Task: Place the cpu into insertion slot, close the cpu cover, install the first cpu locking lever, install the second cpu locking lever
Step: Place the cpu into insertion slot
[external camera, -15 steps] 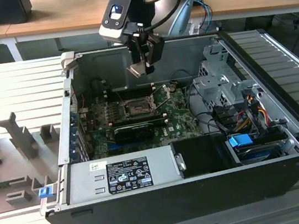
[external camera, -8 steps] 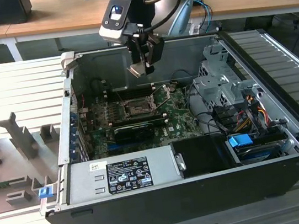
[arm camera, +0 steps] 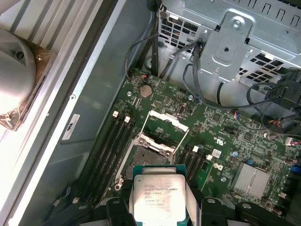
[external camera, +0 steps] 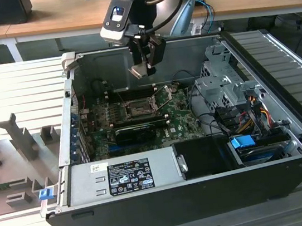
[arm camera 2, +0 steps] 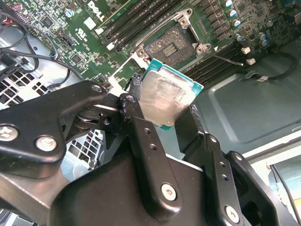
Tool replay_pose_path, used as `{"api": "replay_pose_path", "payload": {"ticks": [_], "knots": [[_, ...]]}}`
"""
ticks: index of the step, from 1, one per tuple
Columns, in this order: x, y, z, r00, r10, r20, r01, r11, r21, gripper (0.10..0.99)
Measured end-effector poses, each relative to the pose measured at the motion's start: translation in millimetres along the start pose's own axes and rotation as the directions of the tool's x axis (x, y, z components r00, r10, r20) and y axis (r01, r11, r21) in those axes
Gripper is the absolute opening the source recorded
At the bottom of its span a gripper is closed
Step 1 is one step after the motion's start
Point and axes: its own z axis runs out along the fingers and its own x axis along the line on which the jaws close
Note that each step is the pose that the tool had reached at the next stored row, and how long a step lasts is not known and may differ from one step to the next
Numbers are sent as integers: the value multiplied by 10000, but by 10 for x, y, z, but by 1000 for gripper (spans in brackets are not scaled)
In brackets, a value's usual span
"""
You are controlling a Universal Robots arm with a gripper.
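Bright, even light in the exterior view; inside the case (external camera: 188, 57), soft shade. Glare whitens the cpu (arm camera 2: 162, 96) in the second wrist view (also the table (arm camera: 14, 155), first wrist view).

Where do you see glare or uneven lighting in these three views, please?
Second wrist view: glare whitens the metal top of the cpu. First wrist view: the cpu is evenly lit, but the ribbed table beside the case is washed out. Exterior view: the motherboard lies in the case's shade.

A robotics lab or workshop: an open computer case (external camera: 208, 200) sits on a ribbed metal counter (external camera: 18, 86) beside grey fixtures (external camera: 22, 139), with wooden desks (external camera: 59, 18) along the back.
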Motion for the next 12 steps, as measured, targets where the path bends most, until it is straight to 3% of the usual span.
{"api": "replay_pose_path", "payload": {"ticks": [12], "knots": [[1,-2,31,9999,120,5,-120,9999,-5,533]]}}
